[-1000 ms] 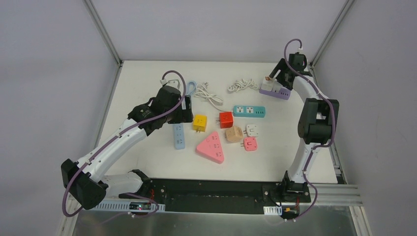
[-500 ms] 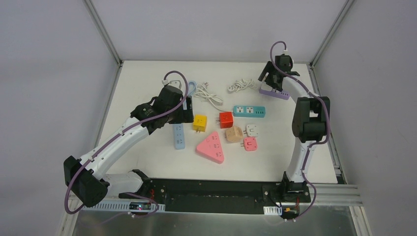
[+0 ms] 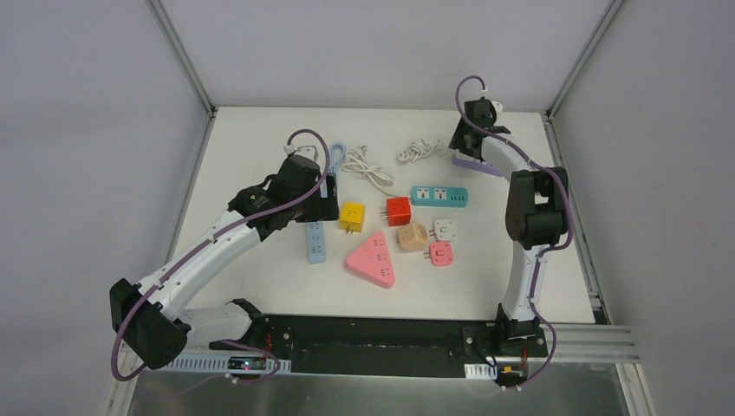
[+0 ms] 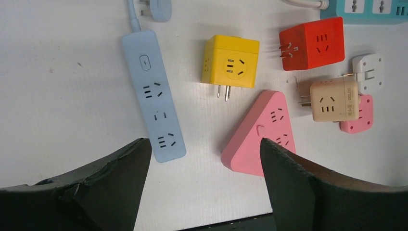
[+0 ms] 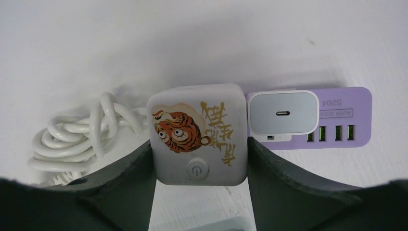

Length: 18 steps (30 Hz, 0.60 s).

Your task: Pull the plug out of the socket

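Flanking one tiger cube, two tool fingers

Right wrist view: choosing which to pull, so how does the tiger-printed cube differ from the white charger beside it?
The tiger-printed cube is wider than the white charger. The cube shows a tiger, gold characters and a power button; the charger's face is plain grey with one port. The right gripper flanks the cube, not the charger. Both are round-cornered, side by side.
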Available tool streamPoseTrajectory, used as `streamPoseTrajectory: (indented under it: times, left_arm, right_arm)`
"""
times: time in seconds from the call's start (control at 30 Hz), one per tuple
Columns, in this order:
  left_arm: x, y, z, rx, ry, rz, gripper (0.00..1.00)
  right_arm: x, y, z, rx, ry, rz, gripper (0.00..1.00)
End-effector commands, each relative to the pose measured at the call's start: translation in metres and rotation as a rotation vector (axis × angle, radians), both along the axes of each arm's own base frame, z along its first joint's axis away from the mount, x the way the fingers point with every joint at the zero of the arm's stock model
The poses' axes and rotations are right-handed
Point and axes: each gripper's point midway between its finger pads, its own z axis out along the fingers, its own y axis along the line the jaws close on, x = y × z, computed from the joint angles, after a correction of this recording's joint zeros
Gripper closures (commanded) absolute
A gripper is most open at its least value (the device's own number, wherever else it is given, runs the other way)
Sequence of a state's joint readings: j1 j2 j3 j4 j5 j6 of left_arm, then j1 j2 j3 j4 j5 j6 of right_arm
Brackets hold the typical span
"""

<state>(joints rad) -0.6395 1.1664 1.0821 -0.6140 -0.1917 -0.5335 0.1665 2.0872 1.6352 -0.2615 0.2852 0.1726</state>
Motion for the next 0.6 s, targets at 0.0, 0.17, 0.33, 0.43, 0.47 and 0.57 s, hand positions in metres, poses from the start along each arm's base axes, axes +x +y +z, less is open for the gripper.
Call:
streamPoseTrajectory:
  times: [0.0,0.17,0.33,0.43,0.47,0.57]
  left_arm:
    - [0.003,0.0,0.01,-0.03,-0.037,0.01,0.15]
    - [0.01,-0.013,0.021,-0.074,-0.051,-0.013,0.16]
    - [0.021,-0.027,0.028,-0.113,-0.059,-0.024,0.17]
    - [0.03,-0.041,0.032,-0.155,-0.064,-0.042,0.18]
    - [0.033,-0.047,0.034,-0.173,-0.068,-0.051,0.18]
    - [0.044,-0.064,0.039,-0.209,-0.066,-0.079,0.19]
  right_arm:
    - [-0.018,0.046,0.042,0.044,-0.059,0.131,0.53]
    - [-0.058,0.1,0.047,0.129,-0.016,0.271,0.53]
    - [-0.091,0.135,0.037,0.127,0.048,0.349,0.49]
    - [-0.092,0.141,0.03,0.14,0.073,0.342,0.33]
    - [-0.09,0.14,0.03,0.138,0.08,0.332,0.27]
    - [-0.085,0.144,0.04,0.153,0.07,0.335,0.14]
